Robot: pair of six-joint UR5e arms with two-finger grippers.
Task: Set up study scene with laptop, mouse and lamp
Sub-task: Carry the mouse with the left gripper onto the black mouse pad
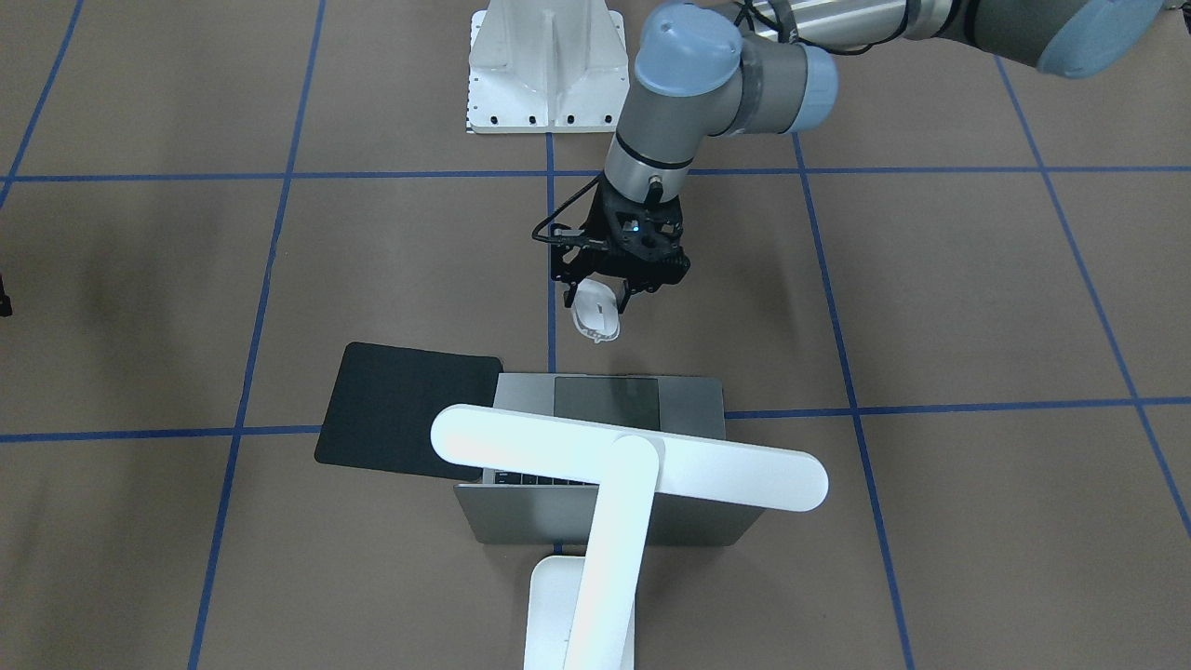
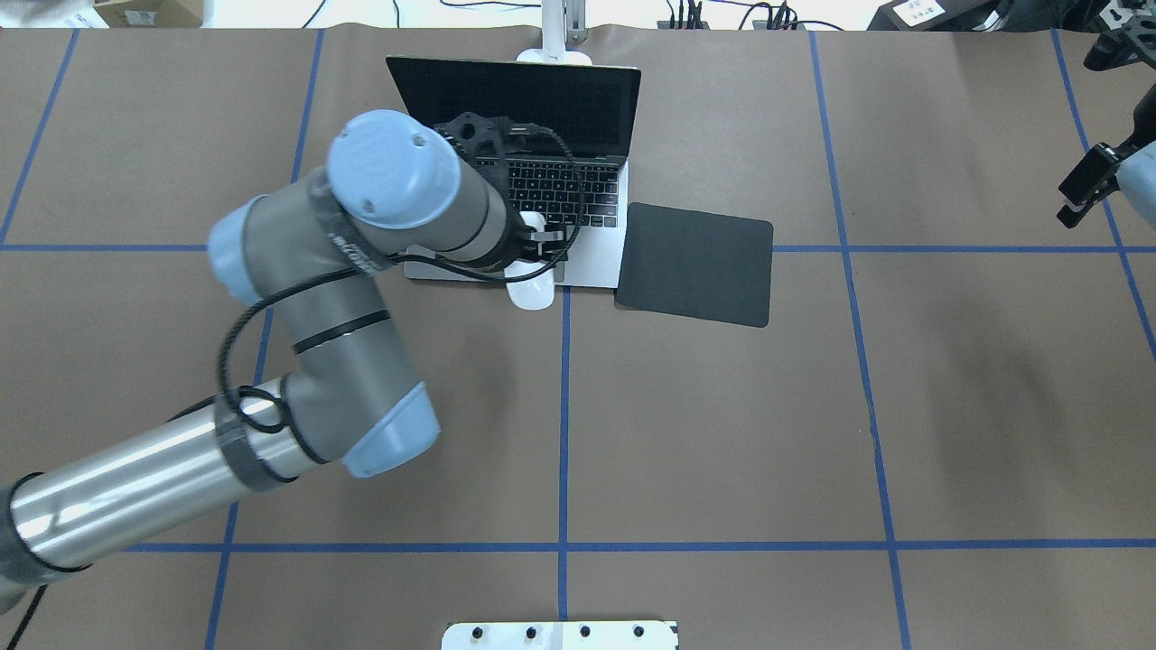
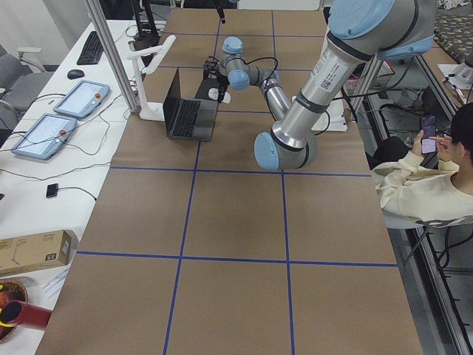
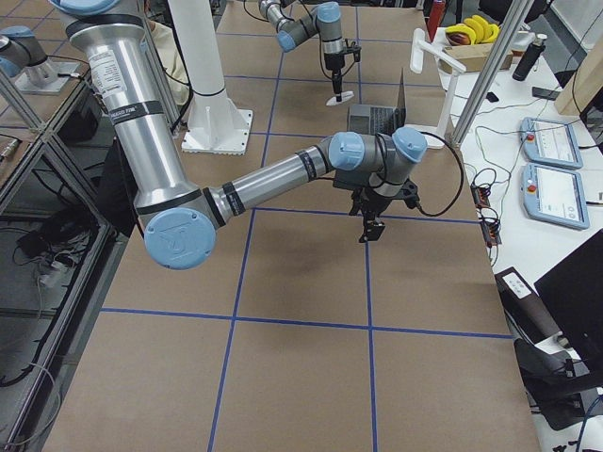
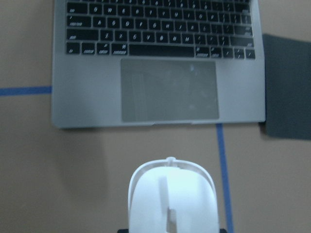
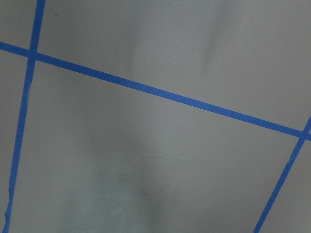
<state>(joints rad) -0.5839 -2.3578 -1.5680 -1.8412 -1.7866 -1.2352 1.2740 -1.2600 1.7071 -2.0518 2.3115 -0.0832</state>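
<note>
The left gripper (image 1: 596, 296) is drawn in narrow around the small white glossy oval mouse (image 1: 596, 320) and clamps it across its long sides. The mouse's nose points away from the robot. Its underside hangs well above the brown paper-covered worktop (image 1: 977, 298).

Just beyond the nose, the left wrist view shows a short strip of bare worktop with a blue tape line (image 5: 221, 160) running along it. The strip ends at the front edge of the slim space-grey metal laptop (image 5: 87, 97). The laptop stands open, with its trackpad nearest the mouse, then the dark keys, then the upright black screen.

A flat black rectangular mat (image 2: 695, 264) lies on the robot's right of the laptop, its edge against the laptop's side. It has open worktop on its other sides.

Behind the laptop's lid, at the far edge, stands the white desk lamp (image 1: 735, 470). Its long rounded bar head lies crosswise above the laptop, on a slanted flat arm.

On the robot's side of the mouse, a broad stretch of worktop runs to the white ribbed metal pedestal (image 1: 544, 70).

The right gripper (image 4: 369, 229) hangs well apart over bare taped worktop. I cannot tell how far it is open.
</note>
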